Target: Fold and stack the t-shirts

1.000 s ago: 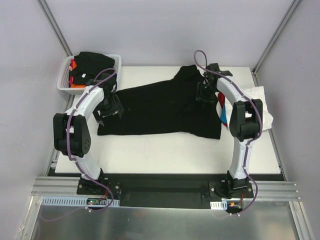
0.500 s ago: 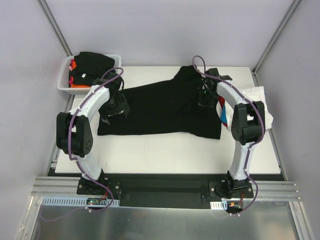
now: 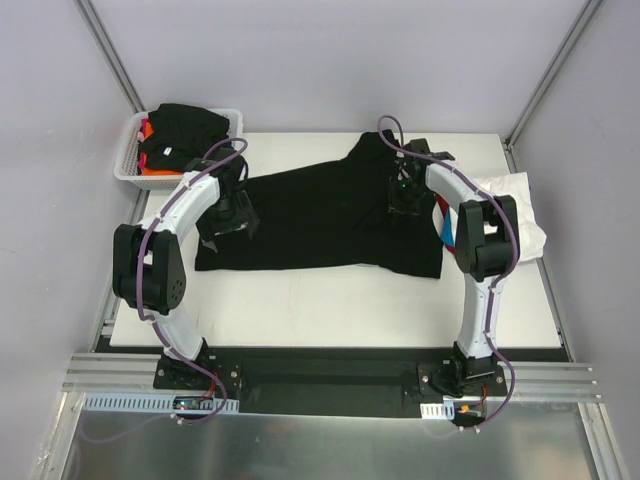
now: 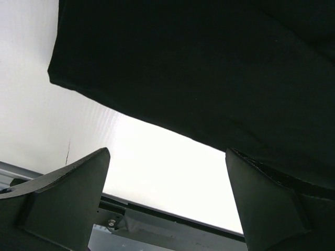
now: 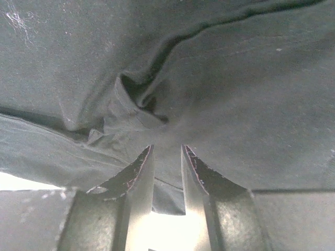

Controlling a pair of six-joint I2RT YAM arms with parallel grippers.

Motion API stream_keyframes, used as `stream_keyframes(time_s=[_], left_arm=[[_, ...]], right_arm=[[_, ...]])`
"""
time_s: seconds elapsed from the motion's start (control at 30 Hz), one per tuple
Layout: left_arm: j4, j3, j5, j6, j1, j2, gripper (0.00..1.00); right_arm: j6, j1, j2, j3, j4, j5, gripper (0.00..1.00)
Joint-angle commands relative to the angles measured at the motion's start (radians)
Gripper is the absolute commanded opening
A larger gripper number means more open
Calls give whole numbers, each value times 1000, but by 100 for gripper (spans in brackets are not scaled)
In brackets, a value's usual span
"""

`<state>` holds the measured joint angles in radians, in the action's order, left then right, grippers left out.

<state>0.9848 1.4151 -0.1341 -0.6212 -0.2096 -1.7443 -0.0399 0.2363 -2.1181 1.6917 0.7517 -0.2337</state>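
One garment in work: the black t-shirt (image 3: 320, 215) lies spread flat across the white worktop (image 3: 330, 300), long side left to right, one sleeve reaching toward the far edge.

- Left tool (image 3: 228, 215): over the shirt's left edge, jaws wide. The wrist view (image 4: 167, 157) shows only hem and bare worktop between them, nothing held.
- Right tool (image 3: 403, 195): low on the shirt's right part, near the sleeve. Jaws a narrow gap apart (image 5: 167, 149), with light showing through lower down. Cloth puckers just ahead of the tips; no fold clearly caught.
- More shirts, black and orange, are heaped in the mesh basket (image 3: 125, 165) at the far left corner. A white t-shirt (image 3: 520, 200) lies at the right edge, red and blue cloth beside it.

Judgement: first fold not yet made; the left tool hangs still above the shirt, the right is working at the puckered cloth. Next, the right tool needs a firm pinch on the pucker, and the left needs to drop and close on the hem. Then lift both together.
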Motion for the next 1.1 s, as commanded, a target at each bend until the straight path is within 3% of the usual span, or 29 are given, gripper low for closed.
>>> stream_keyframes(time_s=[0.0,0.73,1.07], left_arm=[[37,41,-21,-5,-2,3,93],[57,67,-18,9,-2,-29,93],[66,50,-32,15,-2,-11,93]], right_arm=[[-3,18,-31,48,-6,-33,30],[-29,35,-132,204,-37,-85,36],[-107,54,-200,235,-146,-177,35]])
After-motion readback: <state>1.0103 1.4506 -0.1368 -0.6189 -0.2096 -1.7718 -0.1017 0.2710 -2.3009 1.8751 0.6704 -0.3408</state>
